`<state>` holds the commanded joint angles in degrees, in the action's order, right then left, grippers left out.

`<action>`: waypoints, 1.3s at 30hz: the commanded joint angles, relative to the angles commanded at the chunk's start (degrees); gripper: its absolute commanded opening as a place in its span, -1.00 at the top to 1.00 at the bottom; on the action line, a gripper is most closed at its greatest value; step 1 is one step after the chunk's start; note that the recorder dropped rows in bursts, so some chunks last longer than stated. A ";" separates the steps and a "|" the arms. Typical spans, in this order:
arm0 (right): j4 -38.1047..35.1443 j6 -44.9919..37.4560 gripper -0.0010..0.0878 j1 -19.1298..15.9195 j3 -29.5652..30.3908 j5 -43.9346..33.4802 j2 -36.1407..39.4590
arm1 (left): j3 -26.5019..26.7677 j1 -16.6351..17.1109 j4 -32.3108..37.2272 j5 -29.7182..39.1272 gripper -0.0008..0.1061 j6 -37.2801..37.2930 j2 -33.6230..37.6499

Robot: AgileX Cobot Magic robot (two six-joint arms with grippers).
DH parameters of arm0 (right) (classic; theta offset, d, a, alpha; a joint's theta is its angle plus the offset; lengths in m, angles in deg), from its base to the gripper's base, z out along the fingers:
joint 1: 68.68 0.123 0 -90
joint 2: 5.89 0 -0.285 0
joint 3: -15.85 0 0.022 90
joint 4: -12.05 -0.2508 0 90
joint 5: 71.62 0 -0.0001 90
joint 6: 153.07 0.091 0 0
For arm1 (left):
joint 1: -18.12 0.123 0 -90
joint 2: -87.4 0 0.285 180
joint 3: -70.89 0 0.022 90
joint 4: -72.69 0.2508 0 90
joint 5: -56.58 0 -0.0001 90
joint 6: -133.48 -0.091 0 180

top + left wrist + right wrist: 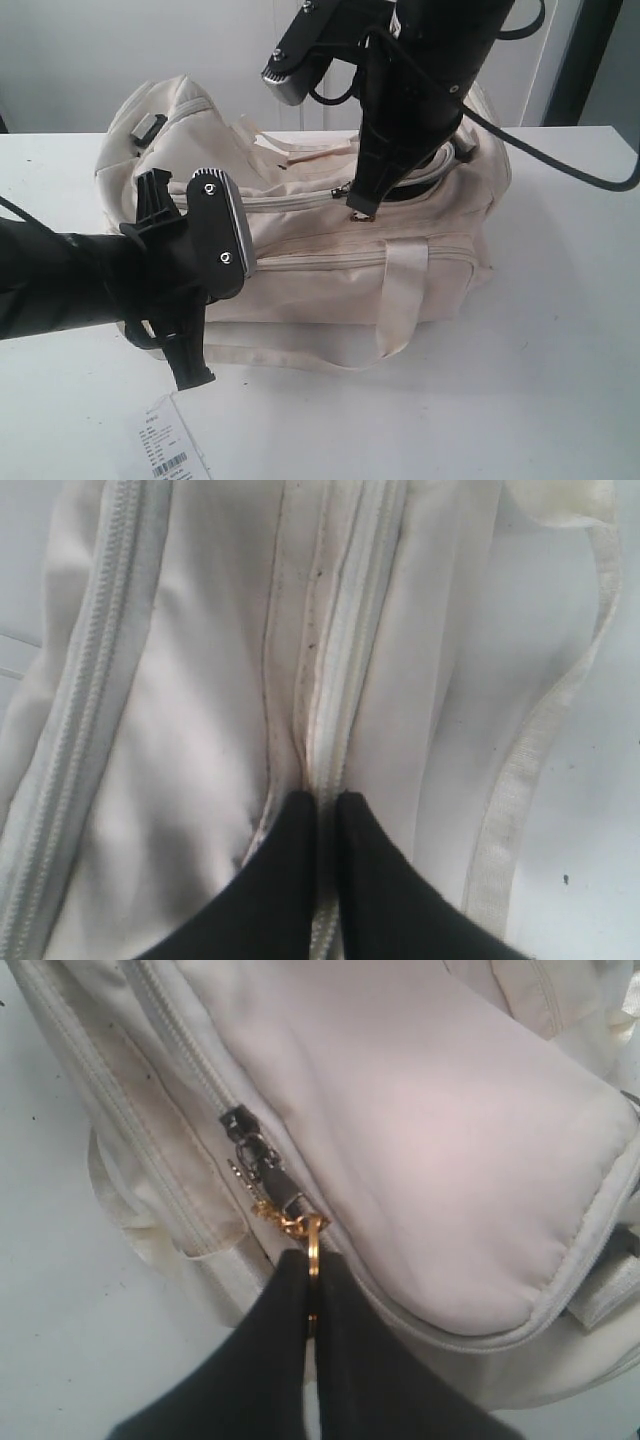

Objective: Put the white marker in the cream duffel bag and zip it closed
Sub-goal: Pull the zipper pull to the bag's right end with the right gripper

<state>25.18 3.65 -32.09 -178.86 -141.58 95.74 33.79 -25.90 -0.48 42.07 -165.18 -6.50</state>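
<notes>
The cream duffel bag (320,290) is plain cream, with dark specks along one seam (303,630). The left end effector (326,800) and right end effector (312,1260) are black. The ring (313,1245) is gold and the slider (240,1122) dark metallic. The desk (540,380) is white. The paper tag (172,445) is white with black barcode print.

Bag (330,275) top partly behind R arm (425,70)

Your left claw (325,802) reaches in low and near level, fingertips pressed together. Your right claw (313,1262) points steeply down from above, jaws pinched tight on the zipper pull ring (313,1240).
</notes>
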 joint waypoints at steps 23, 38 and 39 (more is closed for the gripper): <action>-0.47 0.38 0.98 -1.22 0.00 0.00 -0.10 | 0.00 0.00 0.00 -0.34 0.99 -0.05 0.00; -0.44 0.38 0.98 -3.96 2.87 0.00 -0.70 | 0.00 0.00 0.00 -0.45 0.99 0.19 0.00; -0.44 0.38 0.98 -4.22 3.31 0.00 -0.70 | 0.00 0.00 0.00 -0.45 0.99 0.28 0.00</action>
<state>24.74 4.03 -36.31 -175.56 -141.58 95.05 33.79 -25.90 -0.48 41.62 -164.90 -6.50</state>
